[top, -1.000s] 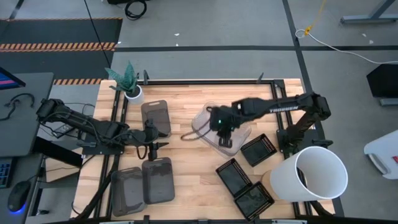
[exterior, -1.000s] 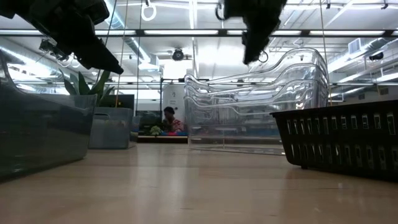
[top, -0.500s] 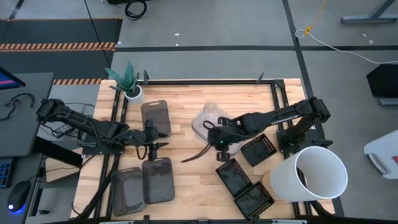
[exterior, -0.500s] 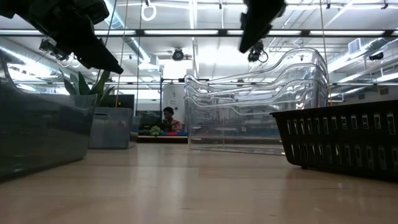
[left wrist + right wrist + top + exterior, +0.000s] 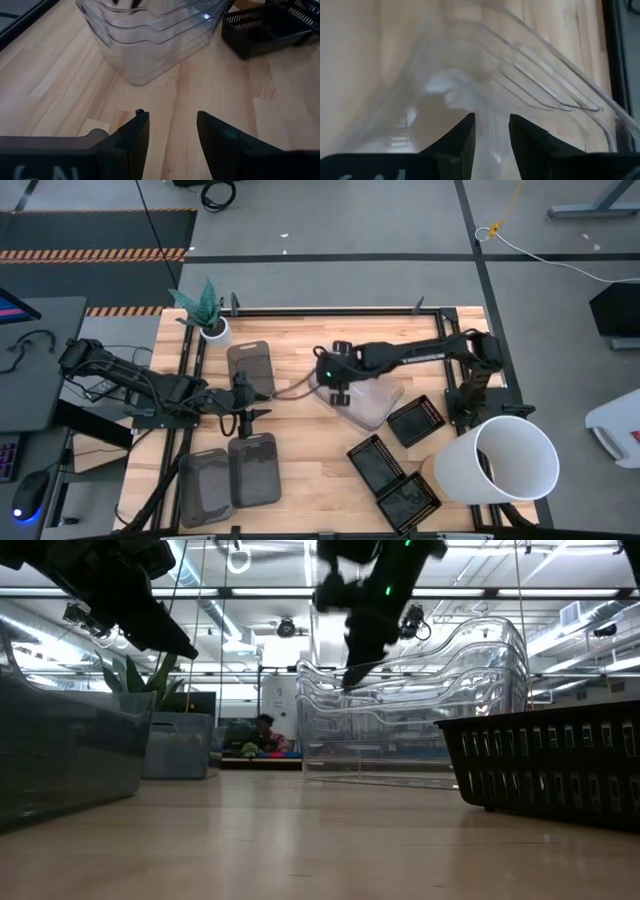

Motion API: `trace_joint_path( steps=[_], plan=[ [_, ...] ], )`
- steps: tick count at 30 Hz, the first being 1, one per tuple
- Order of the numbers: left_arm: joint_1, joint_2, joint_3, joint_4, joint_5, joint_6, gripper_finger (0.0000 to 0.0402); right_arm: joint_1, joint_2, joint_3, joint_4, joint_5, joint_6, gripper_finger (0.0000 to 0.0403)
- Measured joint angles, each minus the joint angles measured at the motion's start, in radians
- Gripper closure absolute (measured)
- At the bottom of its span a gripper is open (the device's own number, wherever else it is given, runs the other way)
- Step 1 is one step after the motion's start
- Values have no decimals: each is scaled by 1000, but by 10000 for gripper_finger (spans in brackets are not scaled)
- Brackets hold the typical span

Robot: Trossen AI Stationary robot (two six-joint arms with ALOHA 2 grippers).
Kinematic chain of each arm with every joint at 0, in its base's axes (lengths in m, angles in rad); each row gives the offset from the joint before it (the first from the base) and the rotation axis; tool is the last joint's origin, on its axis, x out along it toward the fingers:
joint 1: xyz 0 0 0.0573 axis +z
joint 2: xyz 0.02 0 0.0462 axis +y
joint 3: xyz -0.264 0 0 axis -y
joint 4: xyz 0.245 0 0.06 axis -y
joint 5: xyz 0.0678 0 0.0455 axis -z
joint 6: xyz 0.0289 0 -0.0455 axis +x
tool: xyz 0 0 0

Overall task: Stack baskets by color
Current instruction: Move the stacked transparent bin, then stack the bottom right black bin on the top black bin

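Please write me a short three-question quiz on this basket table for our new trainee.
1. True or false: the left gripper is shut on a grey basket.
2. Which gripper hovers over the stack of clear baskets? A) left B) right C) neither
3. Fill in: the three black mesh baskets lie on the table beside the large white ____.

Key:
1. False: it is open, holding nothing, above bare wood.
2. B: the right gripper is open above the clear stack.
3. Bucket.
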Motion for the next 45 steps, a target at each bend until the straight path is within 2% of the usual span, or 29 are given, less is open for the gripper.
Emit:
trace_joint_path(
  steps=[3,8,17,23,27,31,35,40,45],
  plan=[
    [0,0,0,-6,0,0,230,-44,33,0,19,-10,-51,279],
    [0,0,0,-2,0,-7,230,-109,74,0,93,36,-89,280],
    [0,0,0,0,0,-7,230,-266,84,0,306,70,-129,280],
    [0,0,0,1,0,-6,230,-378,84,0,432,65,-139,279],
    [0,0,0,-1,0,-6,230,-413,78,0,477,1,-133,279],
    [0,0,-1,-37,0,-10,230,-392,17,0,445,-14,-127,279],
    [0,0,-1,-69,-3,-36,230,-337,-82,0,306,-46,-75,279],
    [0,0,-1,-108,-10,-65,230,-229,-193,1,115,-166,3,279],
    [0,0,1,-120,17,-111,230,-93,-265,1,-23,-174,131,279]
  ],
)
